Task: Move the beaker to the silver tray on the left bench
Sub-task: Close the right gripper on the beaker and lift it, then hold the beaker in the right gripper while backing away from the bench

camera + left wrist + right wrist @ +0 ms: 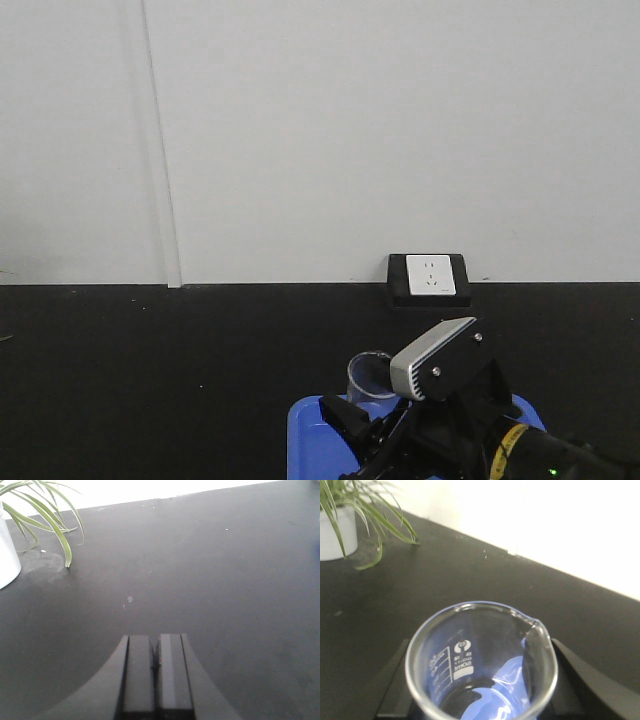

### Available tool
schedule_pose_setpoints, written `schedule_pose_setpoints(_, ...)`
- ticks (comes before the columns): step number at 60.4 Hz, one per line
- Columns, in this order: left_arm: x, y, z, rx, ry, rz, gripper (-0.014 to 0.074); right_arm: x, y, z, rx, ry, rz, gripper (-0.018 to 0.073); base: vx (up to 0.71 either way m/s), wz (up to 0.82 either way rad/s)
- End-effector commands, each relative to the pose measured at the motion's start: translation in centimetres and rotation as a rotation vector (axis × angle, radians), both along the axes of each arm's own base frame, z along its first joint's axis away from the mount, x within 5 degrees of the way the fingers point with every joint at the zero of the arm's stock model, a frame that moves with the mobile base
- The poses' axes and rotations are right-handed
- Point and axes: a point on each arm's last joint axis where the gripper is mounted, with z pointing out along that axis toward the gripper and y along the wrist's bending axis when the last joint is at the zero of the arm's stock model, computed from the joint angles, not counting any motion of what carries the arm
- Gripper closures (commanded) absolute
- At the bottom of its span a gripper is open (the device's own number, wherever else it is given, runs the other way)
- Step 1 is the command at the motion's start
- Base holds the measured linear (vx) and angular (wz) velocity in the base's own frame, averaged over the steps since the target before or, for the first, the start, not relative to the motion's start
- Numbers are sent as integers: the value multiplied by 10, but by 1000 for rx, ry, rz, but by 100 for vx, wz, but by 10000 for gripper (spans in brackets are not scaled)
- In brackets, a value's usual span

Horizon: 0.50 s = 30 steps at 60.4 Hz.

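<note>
The beaker (480,660) is small, clear glass with white printed markings and a pour spout. It fills the right wrist view, held between the two black fingers of my right gripper (479,642), which is shut on it. Blue shows through its base. In the front view the beaker (368,375) is held up above the far edge of the blue tray (310,440), in my right gripper. My left gripper (156,637) is shut with nothing in it, low over the black top of the left bench (200,570). The silver tray is out of view.
A green plant in a white pot (7,555) stands at the left of the bench; the right wrist view also shows the pot (335,535). A black-framed wall socket (430,278) sits where the white wall (350,130) meets the countertop.
</note>
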Motion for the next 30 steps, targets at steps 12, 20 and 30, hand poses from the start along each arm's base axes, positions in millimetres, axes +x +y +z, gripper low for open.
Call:
schedule_pose_setpoints(12, 2, -1, 1, -5, -68, -10, 595, -15, -11, 37, 47, -74, -26, 573, 0, 0)
schedule_pose_setpoints(20, 2, -1, 1, -5, -68, -10, 595, -14, -11, 36, 47, -73, -26, 573, 0, 0)
schedule_pose_setpoints(30, 2, -1, 1, -5, -68, -10, 595, -14, -11, 37, 47, -73, -26, 573, 0, 0)
